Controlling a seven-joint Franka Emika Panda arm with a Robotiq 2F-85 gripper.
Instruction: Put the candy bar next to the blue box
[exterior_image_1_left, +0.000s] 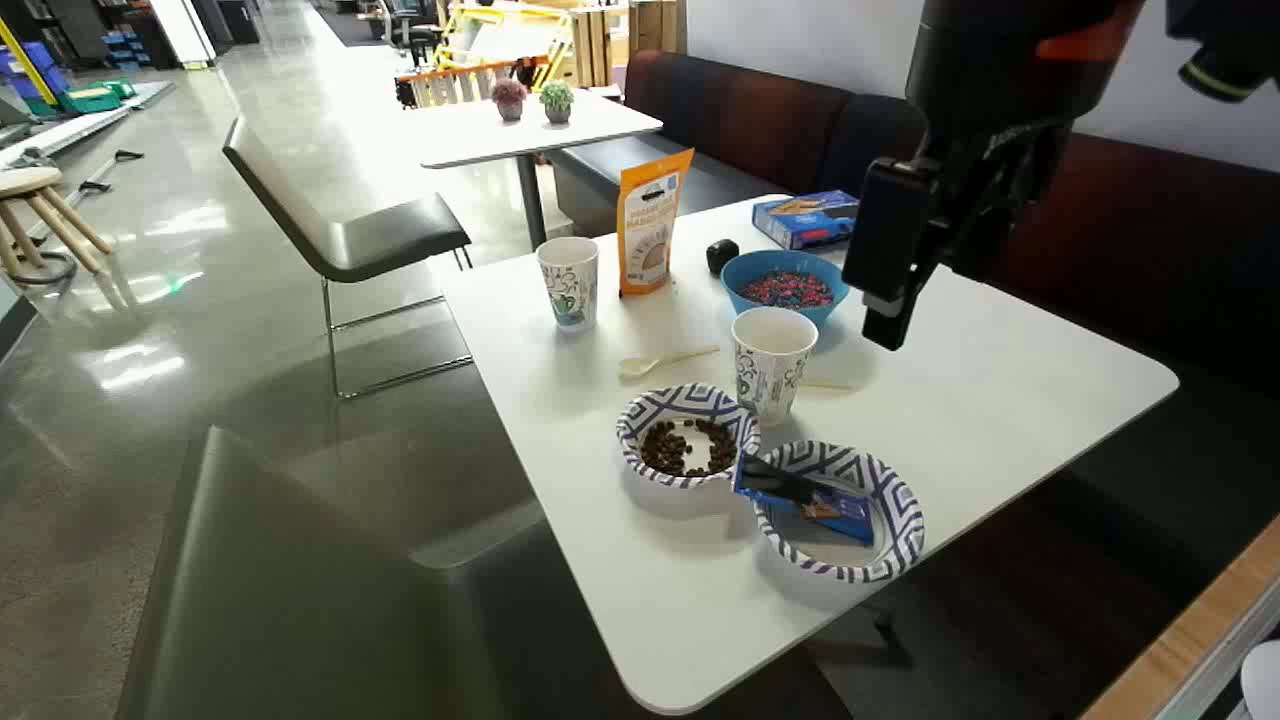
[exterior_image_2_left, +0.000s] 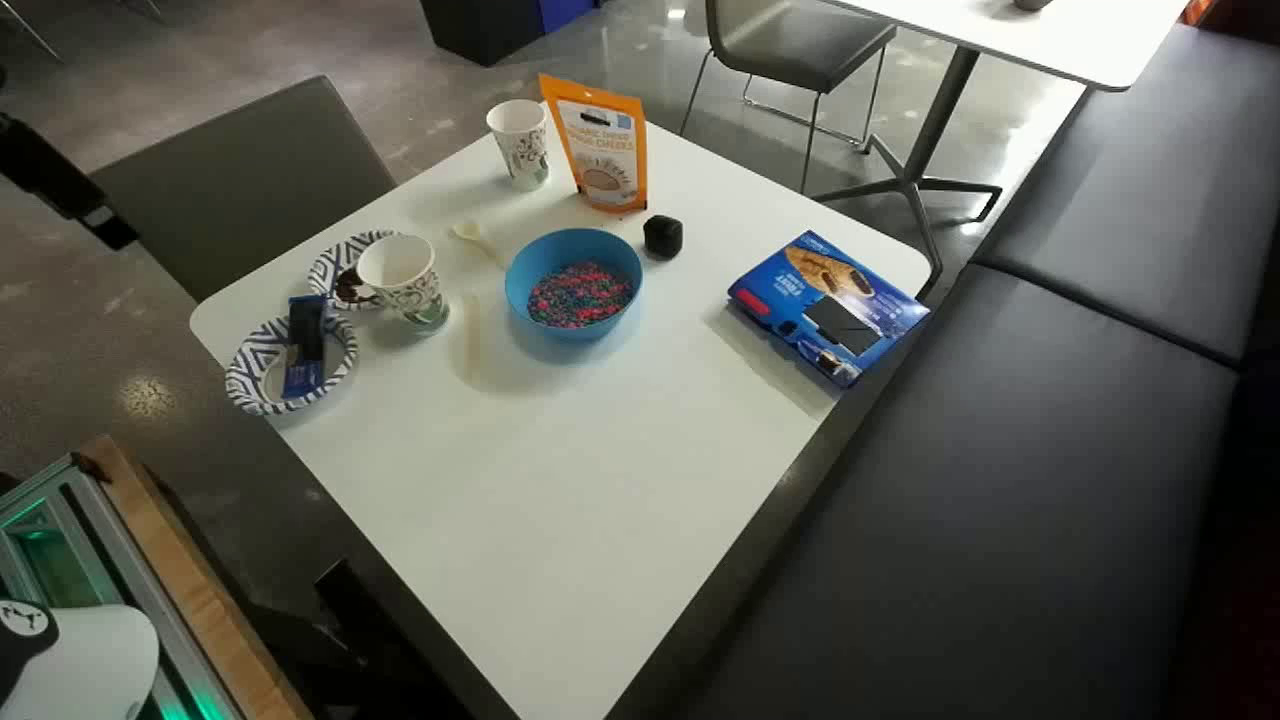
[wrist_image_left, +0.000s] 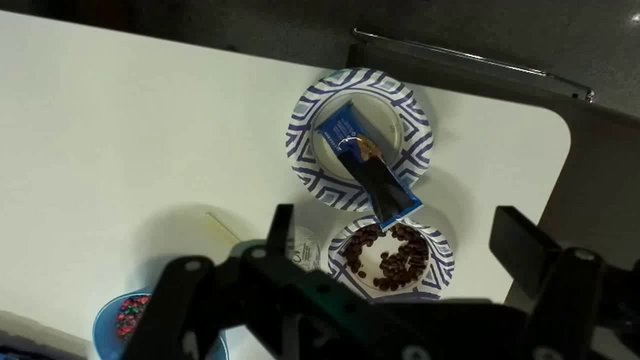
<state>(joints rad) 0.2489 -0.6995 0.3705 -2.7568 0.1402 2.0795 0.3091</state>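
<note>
One small oblong candy bar (wrist_image_left: 369, 165) in a blue wrapper with a dark patch lies aslant at the upper middle of the wrist view, its body in a round paper plate (wrist_image_left: 419, 126) patterned white and navy, its lower-right end jutting past the rim toward a matching paper bowl of brown beans (wrist_image_left: 443, 261); whether that end touches the bowl, I cannot tell. The black two-fingered gripper (wrist_image_left: 397, 232) has its fingers spread wide, one just left of centre and one well to the right of that view, and holds nothing.

I expect the bar to be light, fairly stiff through its filled middle and floppy at the crimped ends, with slick film that may slide and a filling that could crumble under a hard squeeze. The best hold looks to be across the narrow width at mid-length, the wrist turned to match the slant, the pinch gentle; taking the jutting end would likely leave the rest to sag.

The flat rectangular bright-blue cardboard box (exterior_image_2_left: 830, 305) lies right of centre in an exterior view, well apart from the bar, so the grip should be sure enough for a long carry.
</note>
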